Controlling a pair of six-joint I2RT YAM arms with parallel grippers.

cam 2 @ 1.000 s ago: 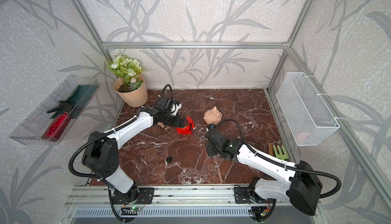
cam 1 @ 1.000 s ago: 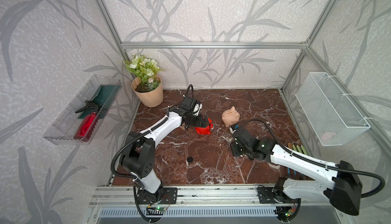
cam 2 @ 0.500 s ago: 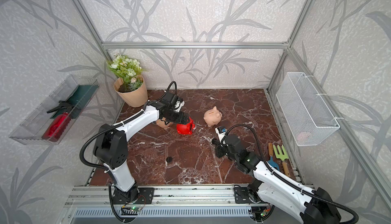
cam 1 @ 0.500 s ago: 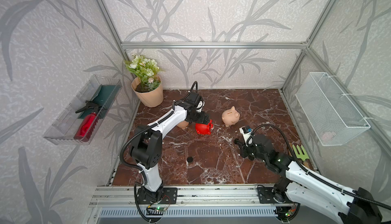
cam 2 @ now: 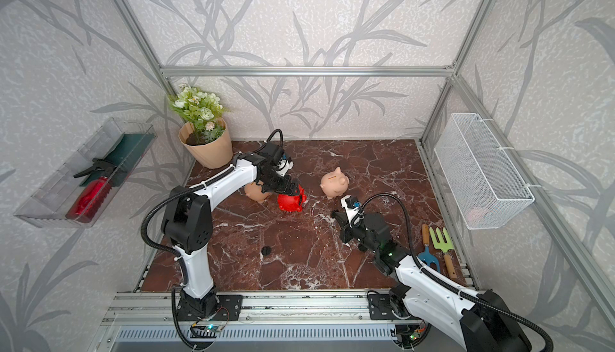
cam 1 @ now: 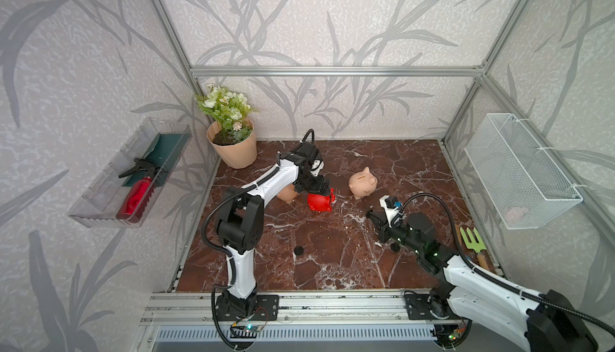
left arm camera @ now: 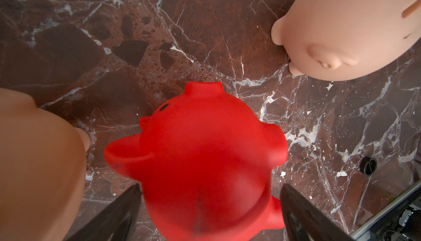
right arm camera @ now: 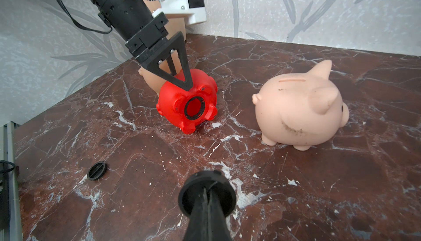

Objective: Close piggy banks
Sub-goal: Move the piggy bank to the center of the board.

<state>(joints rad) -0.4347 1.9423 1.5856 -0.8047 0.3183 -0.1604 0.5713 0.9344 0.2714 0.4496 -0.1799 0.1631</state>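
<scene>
While tipped belly-hole outward on the counter (cam 1: 332, 267) right of the flowerpot (cam 1: 236, 154), red piggy bank (cam 1: 317, 203) sits clamped in left end effector (left arm camera: 209, 189). Judged hollow, light, squashy: hold flanks gently. Further right of the flowerpot, right end effector (right arm camera: 207, 192) pinches black plug (right arm camera: 193, 196).

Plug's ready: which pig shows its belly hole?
The red pig, tipped over with the hole facing out. One peach pig stands on its feet; the other peach pig is mostly hidden behind the left arm.
</scene>
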